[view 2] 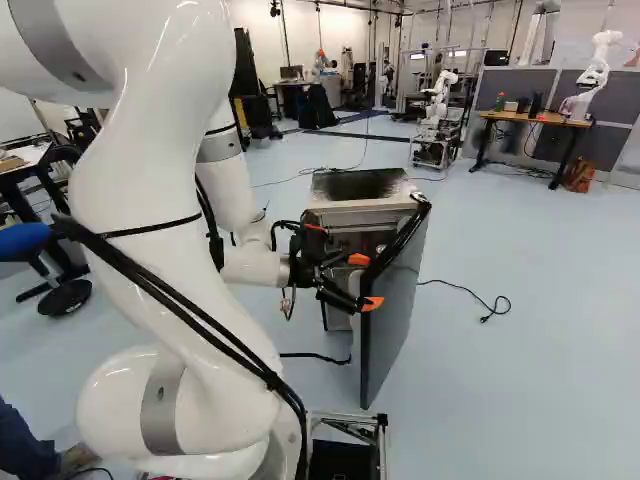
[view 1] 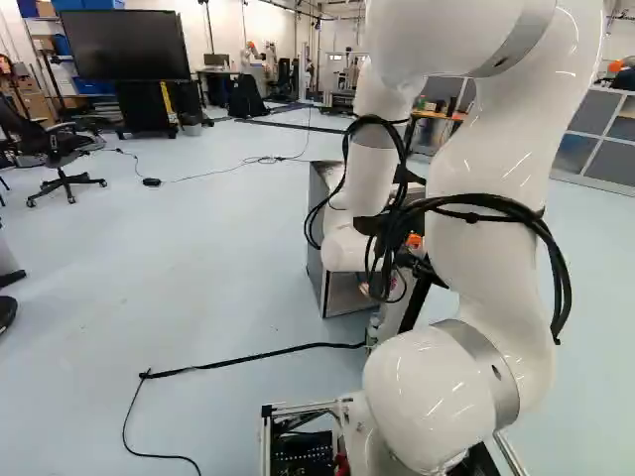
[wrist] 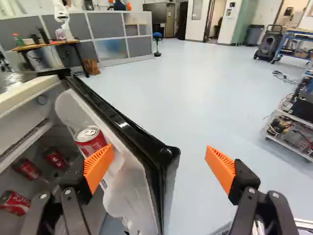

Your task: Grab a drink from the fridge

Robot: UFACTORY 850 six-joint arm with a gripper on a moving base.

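**Your hand (view 2: 365, 282) is wide at the fridge (view 2: 350, 207), door (wrist: 122, 126) open**

The door's edge lies between your spread fingers. One finger hides the lower side of a red can (wrist: 89, 139) in the door rack, at the hand's 10 o'clock. Inside the fridge, at 9 o'clock, you have more red cans (wrist: 27, 169), dim, one cut off by the view's edge. Some pale lettering shows on them.

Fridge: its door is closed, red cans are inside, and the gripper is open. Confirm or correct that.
Not right: the wrist view shows the door standing open, not closed. The red cans are inside the fridge, and the gripper is open, as you say.
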